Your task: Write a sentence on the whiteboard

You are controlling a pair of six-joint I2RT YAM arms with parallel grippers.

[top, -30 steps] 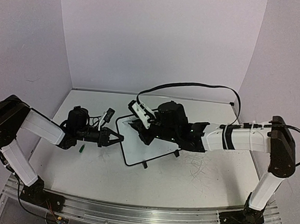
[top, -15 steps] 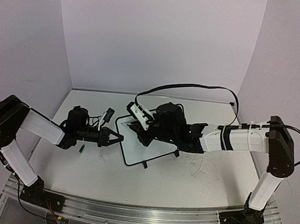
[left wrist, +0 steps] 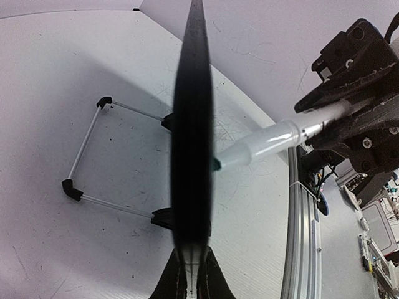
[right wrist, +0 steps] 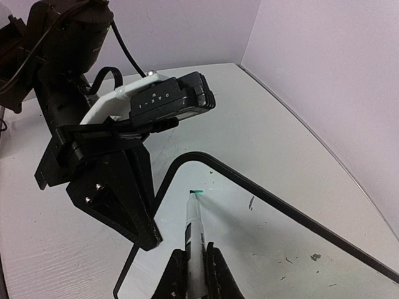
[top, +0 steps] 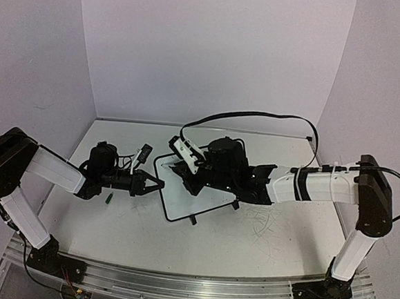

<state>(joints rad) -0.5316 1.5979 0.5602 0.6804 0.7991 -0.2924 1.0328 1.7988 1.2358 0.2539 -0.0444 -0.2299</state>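
The whiteboard stands tilted at the table's middle on its black feet. My left gripper is shut on its left edge; in the left wrist view the whiteboard's frame shows edge-on, running up from the left gripper. My right gripper is shut on a white marker. The marker's green tip touches the whiteboard's surface near the top left corner, beside a short green stroke. In the right wrist view the right gripper is at the bottom. The marker also shows in the left wrist view.
A small green cap lies on the tabletop under the left arm. A black cable arcs over the right arm. The board's wire stand rests on the table. Walls close in the back and sides; a metal rail lines the near edge.
My right arm has shifted slightly left with the marker. The left arm and the board have stayed put.
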